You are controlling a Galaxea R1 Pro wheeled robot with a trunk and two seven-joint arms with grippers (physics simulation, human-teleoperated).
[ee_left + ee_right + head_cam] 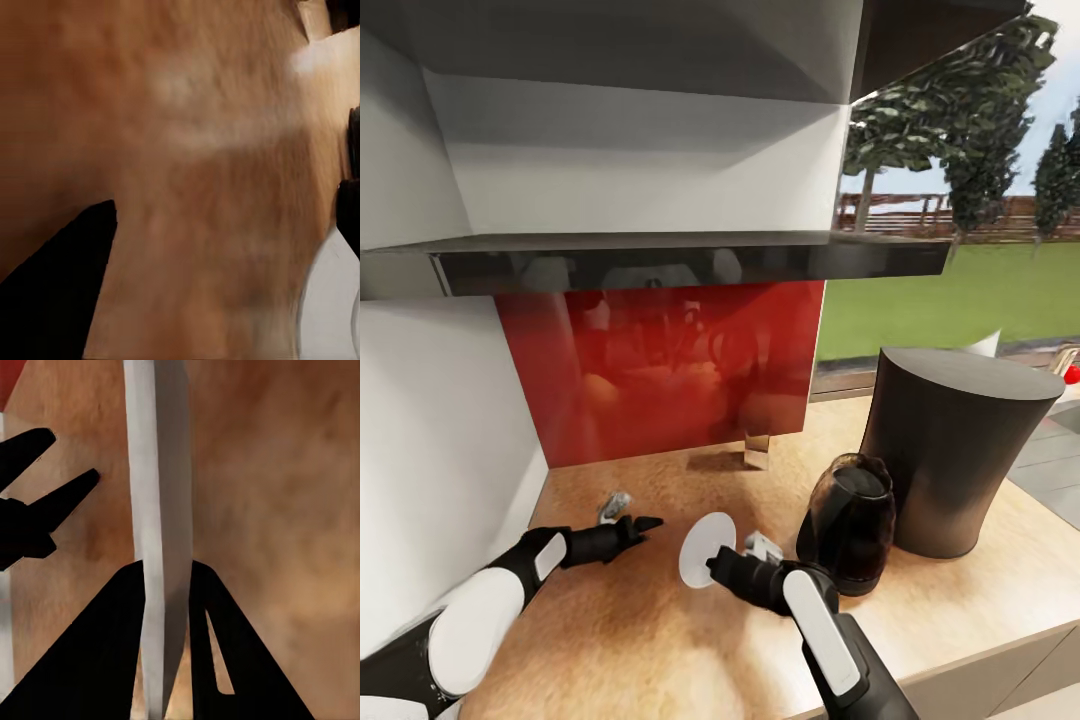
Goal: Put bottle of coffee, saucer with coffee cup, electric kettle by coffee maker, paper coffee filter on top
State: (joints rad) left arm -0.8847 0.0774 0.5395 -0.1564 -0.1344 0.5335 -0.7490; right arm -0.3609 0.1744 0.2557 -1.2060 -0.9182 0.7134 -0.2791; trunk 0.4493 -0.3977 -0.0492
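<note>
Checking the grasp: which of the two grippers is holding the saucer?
The right gripper: its fingers pinch the white saucer on edge, as the right wrist view shows. The left gripper is beside it, holding nothing.

You see a white saucer (702, 549) against a warm, mottled light-wood countertop (660, 640). The kettle (850, 522) is smoky dark glass with a black lid, and the coffee maker (950, 450) beside it is matte dark grey. Your grippers are black, the left gripper (643, 524) and right gripper (717, 568) alike, on arms with white panels. The backsplash (660, 375) is glossy red and the shelf (660, 262) is dark grey.
</note>
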